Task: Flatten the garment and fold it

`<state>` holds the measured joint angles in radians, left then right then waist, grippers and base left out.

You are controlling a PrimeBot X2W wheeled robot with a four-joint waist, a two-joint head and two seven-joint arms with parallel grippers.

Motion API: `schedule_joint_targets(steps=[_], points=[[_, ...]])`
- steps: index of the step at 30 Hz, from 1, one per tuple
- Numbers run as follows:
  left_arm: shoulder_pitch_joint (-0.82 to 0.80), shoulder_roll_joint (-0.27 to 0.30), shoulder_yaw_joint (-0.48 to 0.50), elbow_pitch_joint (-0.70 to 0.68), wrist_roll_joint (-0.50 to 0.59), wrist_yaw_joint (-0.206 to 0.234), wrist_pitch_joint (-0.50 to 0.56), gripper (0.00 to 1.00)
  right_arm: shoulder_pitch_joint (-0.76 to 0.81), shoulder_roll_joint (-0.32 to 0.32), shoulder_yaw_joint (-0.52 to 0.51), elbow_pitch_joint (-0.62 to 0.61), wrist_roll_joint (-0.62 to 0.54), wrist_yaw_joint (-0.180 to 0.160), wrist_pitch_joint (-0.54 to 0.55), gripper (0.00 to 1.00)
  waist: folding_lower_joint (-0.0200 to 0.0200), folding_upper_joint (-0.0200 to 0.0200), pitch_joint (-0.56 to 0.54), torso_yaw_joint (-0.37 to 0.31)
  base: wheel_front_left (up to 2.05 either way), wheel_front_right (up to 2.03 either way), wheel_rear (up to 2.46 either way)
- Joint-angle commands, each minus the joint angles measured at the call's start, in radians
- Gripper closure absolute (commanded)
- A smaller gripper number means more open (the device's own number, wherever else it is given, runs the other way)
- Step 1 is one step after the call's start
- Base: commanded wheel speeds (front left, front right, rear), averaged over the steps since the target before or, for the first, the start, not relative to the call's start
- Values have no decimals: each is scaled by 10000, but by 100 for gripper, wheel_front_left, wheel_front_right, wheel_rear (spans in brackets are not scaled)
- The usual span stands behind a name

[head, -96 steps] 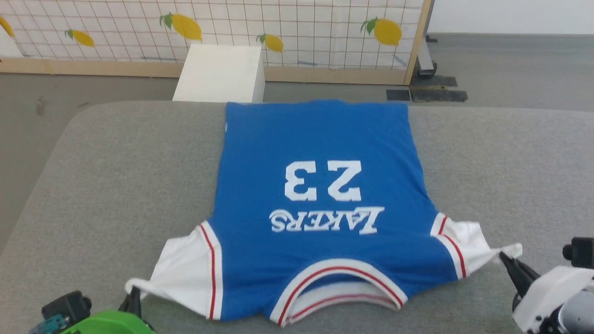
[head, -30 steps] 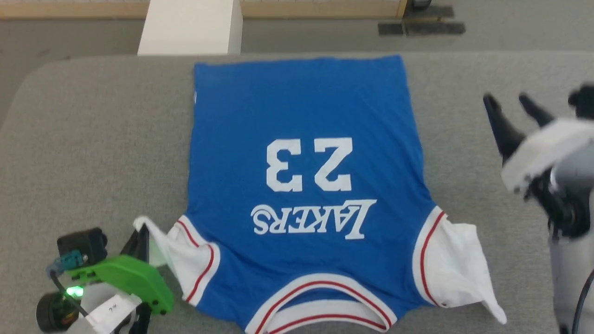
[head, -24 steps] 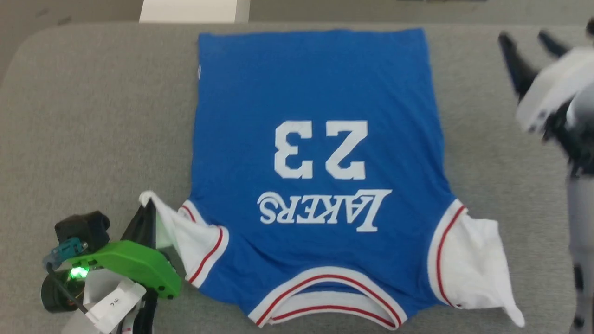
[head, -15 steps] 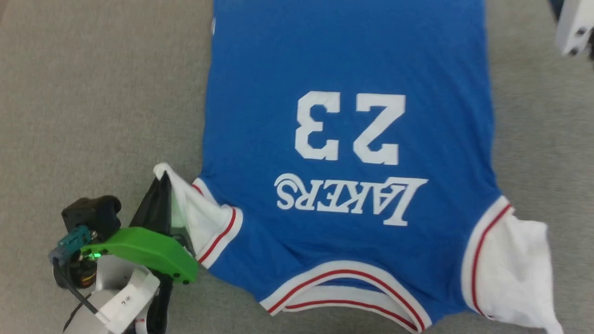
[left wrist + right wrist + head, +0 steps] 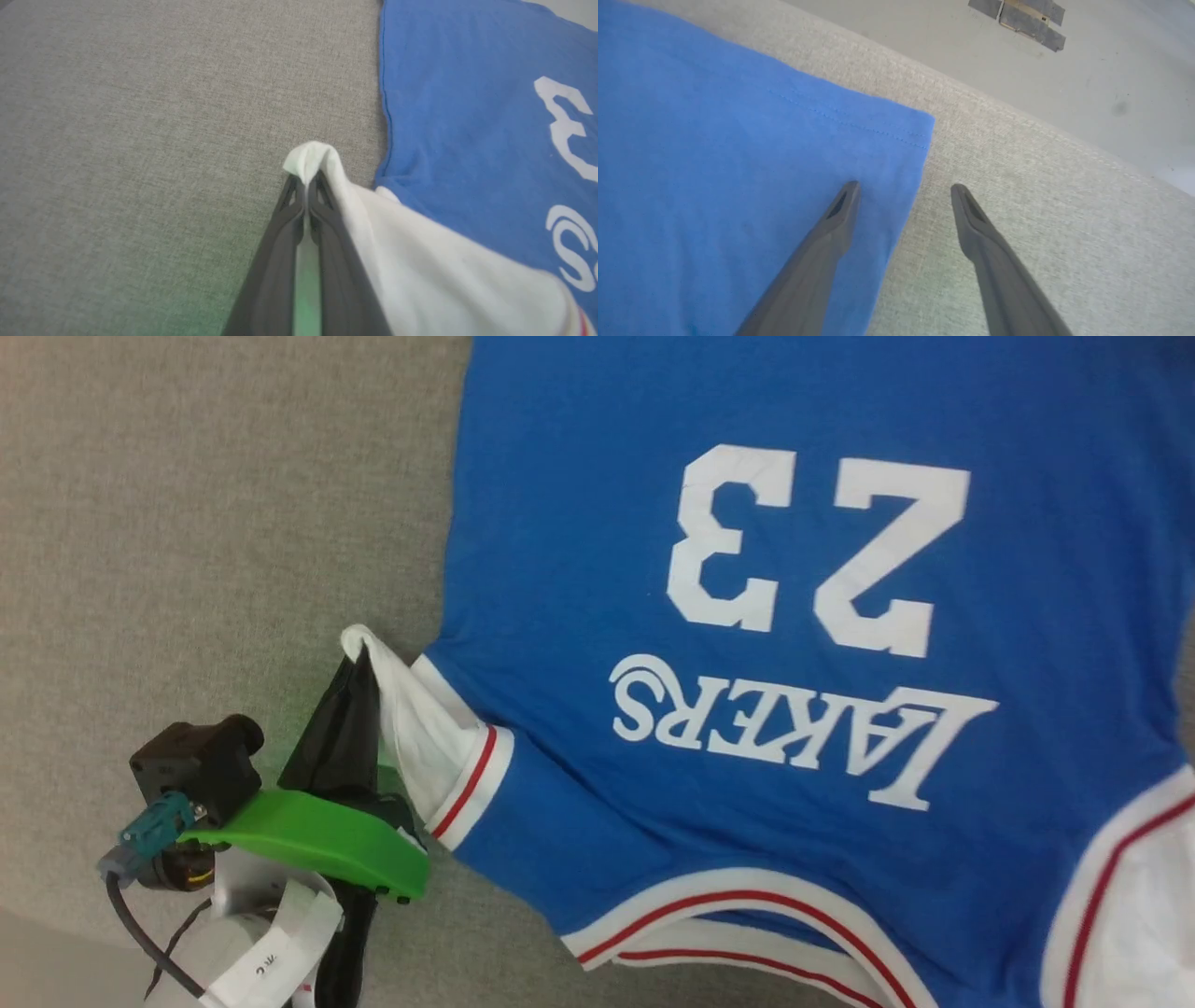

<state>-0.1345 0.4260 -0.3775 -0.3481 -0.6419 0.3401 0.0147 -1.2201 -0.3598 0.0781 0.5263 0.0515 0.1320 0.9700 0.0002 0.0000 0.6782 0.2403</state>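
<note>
While the blue jersey [image 5: 579, 523] is spread on the grey surface [image 5: 187, 504], its white sleeve tip [image 5: 310, 151] is pinched in the left gripper [image 5: 306, 179] — the right gripper [image 5: 903, 186] is held wide above a hem corner.

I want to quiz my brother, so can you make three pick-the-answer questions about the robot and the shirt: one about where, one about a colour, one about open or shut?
1. Which part of the shirt does the left pincer hold? A sleeve tip, B collar, C bottom hem.
2. What colour are the numbers? A red, B yellow, C white.
3. The right pincer is: A shut on cloth, B open, C holding a box.

Answers:
1 A: the white sleeve tip is pinched between its shut fingers.
2 C: a white 23 shows on the blue.
3 B: its fingers stand wide apart, holding nothing.
</note>
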Motion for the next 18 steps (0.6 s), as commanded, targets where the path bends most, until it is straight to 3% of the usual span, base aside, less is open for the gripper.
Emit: schedule_joint_targets(steps=[1, 9, 10, 11, 12, 18], points=[[-159, -32, -4, -91, 154, 28, -93, 100, -169, -28, 119, 40, -84, -13, 161, 0, -2, 0, 566, 452, 0, 0, 0], [-194, -36, -40, -220, 200, 56, -135, 100, -171, -112, 590, 7, 130, -13, 1087, 0, -2, 0, 712, 439, 0, 0, 0], [-206, -39, -42, -199, 197, 54, -138, 100, -151, -125, 587, 8, 147, -13, 1238, 65, -2, 0, 689, 421, 0, 0, 0], [-215, -40, -45, -165, 192, 51, -138, 100, -138, -132, 579, -34, 169, -13, 1361, 93, -2, 0, 658, 397, 0, 0, 0], [-220, -45, -48, -134, 178, 44, -137, 100, -130, -138, 552, -77, 182, -13, 1419, 100, -2, 0, 623, 374, 0, 0, 0], [-229, -42, -47, 108, 99, 5, -133, 100, -59, -126, 194, -399, 37, -13, 1508, 100, -2, 0, 273, 173, 0, 0, 0]])
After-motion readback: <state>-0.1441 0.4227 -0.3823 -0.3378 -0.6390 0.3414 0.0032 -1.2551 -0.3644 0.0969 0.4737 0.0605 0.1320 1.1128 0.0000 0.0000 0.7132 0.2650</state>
